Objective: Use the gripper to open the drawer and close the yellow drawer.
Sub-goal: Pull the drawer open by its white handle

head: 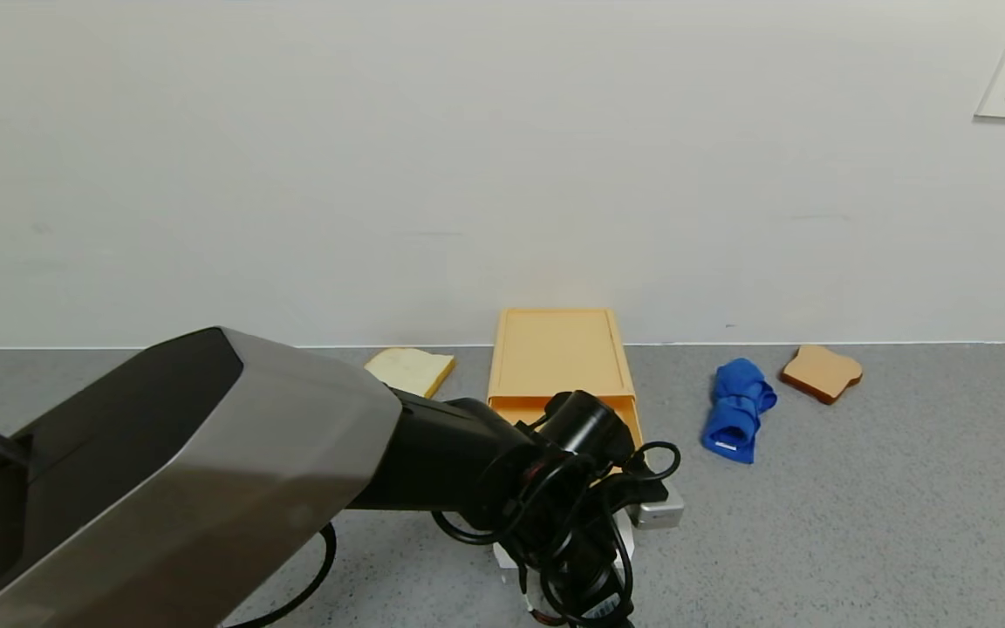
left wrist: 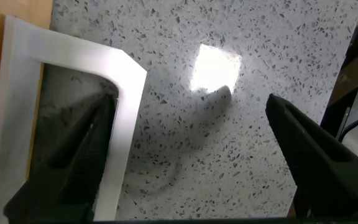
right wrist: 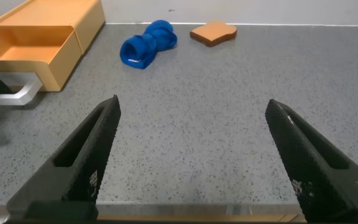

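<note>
One drawer (head: 574, 410) is sitting partly pulled out of its flat yellow case (head: 559, 351), which is lying against the wall at the back of the grey speckled counter (head: 860, 523); from the right wrist view the tray's inside (right wrist: 33, 50) is showing only bare yellow floor, though the left arm is covering much of it from the head view. The drawer's white loop handle (left wrist: 114, 93) is reaching out over the counter, and the left gripper (left wrist: 185, 162) is hanging over it with its jaws spread wide; one dark finger (left wrist: 73, 155) is sitting inside the loop, the other (left wrist: 309, 155) is standing well outside it over bare counter, and the inner one is pulling on the handle as far as I can tell. Cables and the wrist are hiding most of the handle in the head view. The right gripper (right wrist: 191, 162) is hovering well above the counter, off to the drawer's right, its fingers also wide apart and holding nothing. Two bread slices are lying near the wall: a pale one (head: 411, 370) just left of the case, a browner one (head: 822, 372) well to the right; one rolled blue cloth (head: 736, 408) is lying between the case and that slice.
</note>
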